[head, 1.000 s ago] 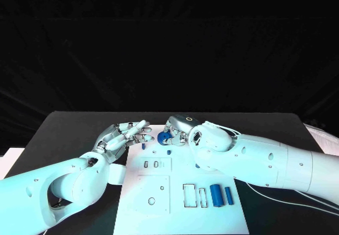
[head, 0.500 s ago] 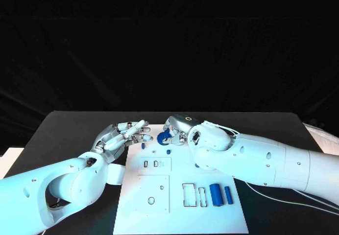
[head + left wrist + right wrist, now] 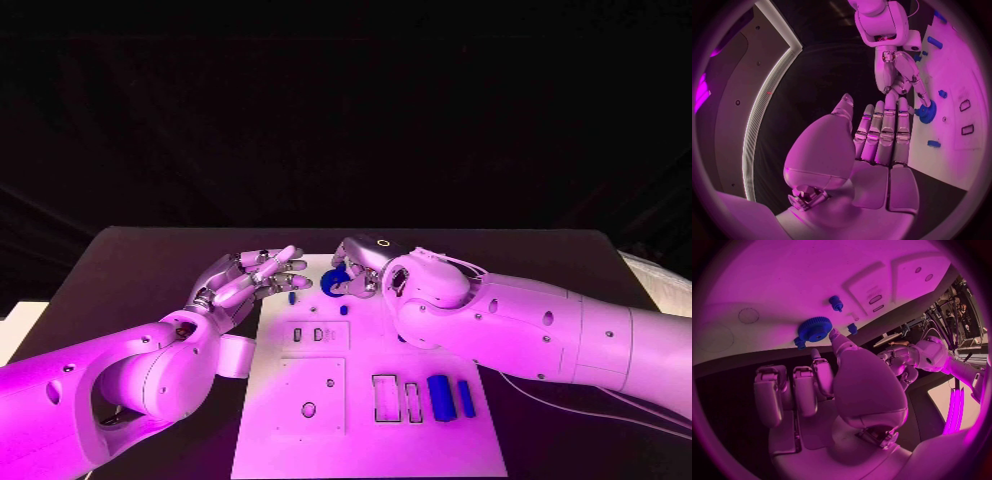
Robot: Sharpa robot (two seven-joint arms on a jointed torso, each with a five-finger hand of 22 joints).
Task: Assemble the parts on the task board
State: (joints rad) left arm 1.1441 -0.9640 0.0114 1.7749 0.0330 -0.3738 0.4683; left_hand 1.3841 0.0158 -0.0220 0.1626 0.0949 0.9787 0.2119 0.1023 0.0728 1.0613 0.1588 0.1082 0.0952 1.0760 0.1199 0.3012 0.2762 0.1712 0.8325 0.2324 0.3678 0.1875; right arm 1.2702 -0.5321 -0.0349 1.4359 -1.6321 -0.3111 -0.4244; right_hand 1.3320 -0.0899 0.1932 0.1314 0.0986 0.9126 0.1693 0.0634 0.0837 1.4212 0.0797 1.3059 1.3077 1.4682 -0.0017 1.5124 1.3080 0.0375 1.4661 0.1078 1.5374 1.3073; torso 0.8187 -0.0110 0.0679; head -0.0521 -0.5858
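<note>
The white task board (image 3: pixel 325 440) lies in the middle of the black table. A blue gear (image 3: pixel 336 282) lies flat at the board's far end. My right hand (image 3: pixel 369 262) reaches down over it, and its thumb tip presses the gear's (image 3: pixel 815 329) toothed rim while a fingertip meets the gear (image 3: pixel 926 112) from the other side. My left hand (image 3: pixel 254 280) hovers just left of the gear over the board's far left corner, fingers (image 3: pixel 882 130) straight and apart, holding nothing. Two blue cylinders (image 3: pixel 450 397) lie side by side on the board's near right.
Small blue pegs (image 3: pixel 293 297) (image 3: pixel 343 309) stand on the board near the gear. Two small slots (image 3: pixel 307 335), two rectangular cut-outs (image 3: pixel 397 398) and a round hole (image 3: pixel 309 409) mark the board. Bare black table (image 3: pixel 144 260) lies to the left.
</note>
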